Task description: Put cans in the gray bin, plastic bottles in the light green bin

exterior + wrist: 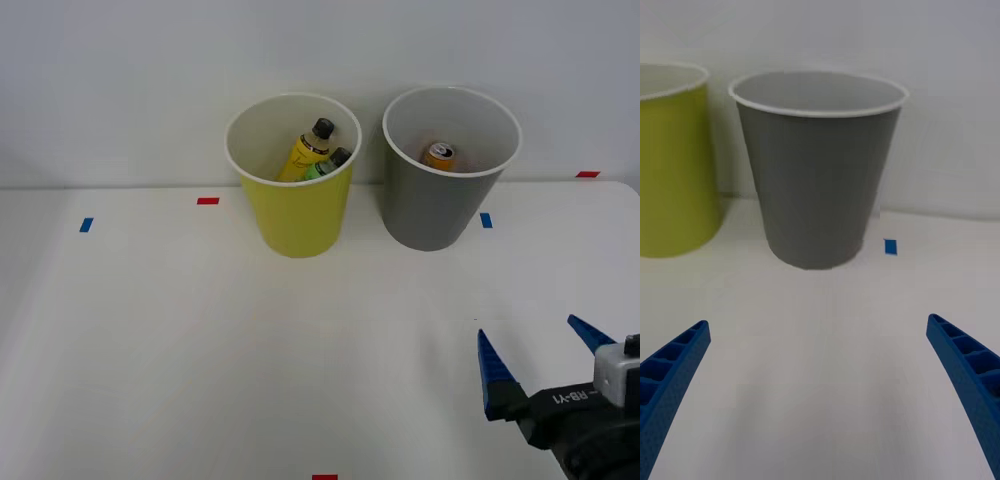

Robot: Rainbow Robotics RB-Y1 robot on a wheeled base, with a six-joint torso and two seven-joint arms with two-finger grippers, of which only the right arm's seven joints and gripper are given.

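White tabletop [180,350] runs back to a plain pale wall, with two bins standing side by side near the far edge, close but apart. On the robot's left is the yellow-green bin [295,210], and two black-capped bottles lean inside it: a yellow bottle [304,152] and, just beside it and lower against the wall, a green bottle [326,166]. On the right is the gray bin [432,205], with the orange can [440,154] lying at its bottom, silver top showing.

Small tape marks dot the surface: a blue mark [86,225] far left, a red mark [207,201] left of the yellow-green bin, a blue one [486,220] just right of the gray bin's foot, a red one [587,174] at the far right edge, and another red one [324,477] at the near edge.

Right tool [540,360] hovers low at the near right, well apart from both bins, its blue ribbed fingers [492,372] spread wide and holding nothing. Between it and the gray bin lies bare tabletop. From the wrist view, the gray bin [820,180] stands straight ahead of the tool [820,390].
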